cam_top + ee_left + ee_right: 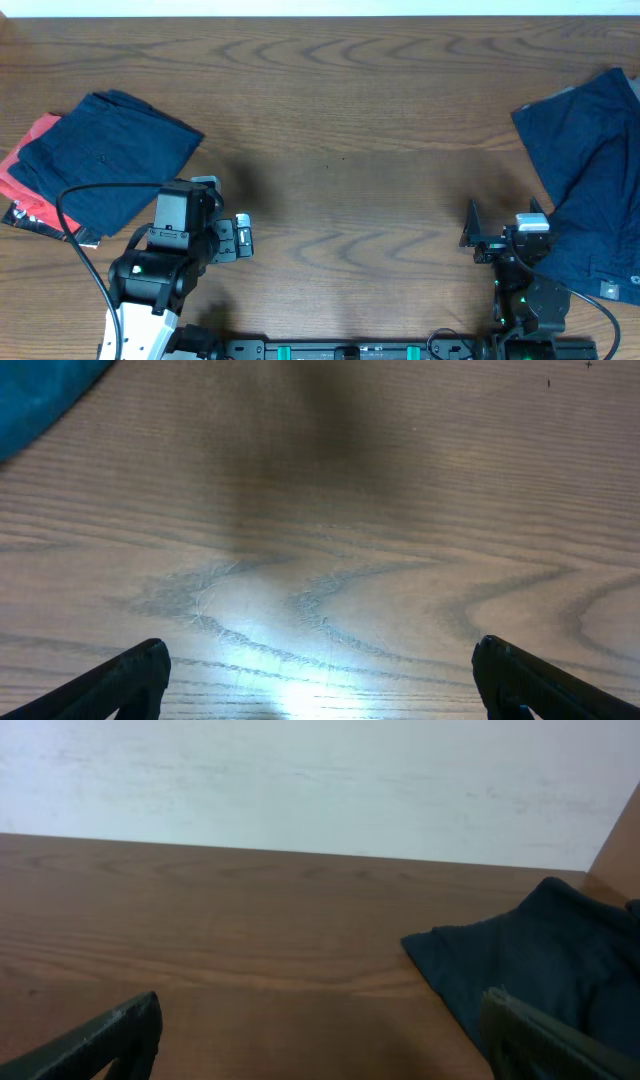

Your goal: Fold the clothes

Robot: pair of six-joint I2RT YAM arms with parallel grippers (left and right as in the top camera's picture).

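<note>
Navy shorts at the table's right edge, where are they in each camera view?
Overhead: navy shorts lie spread at the right edge.
Left wrist: not clearly in it; only a blue cloth corner at top left, probably the left pile.
Right wrist: navy shorts at lower right.
Shared landmark: the wood-grain table.

arm hardware: visual condition

left arm (160, 265): black housings over a white lower link, one small green indicator lit, pale plates at the wrist. one black cable (61, 208) loops off it. right arm (525, 290): black throughout, green lights, grey wrist block. left gripper (320, 660) and right gripper (320, 1010): jaws dark, matte, wedge-shaped.
</note>
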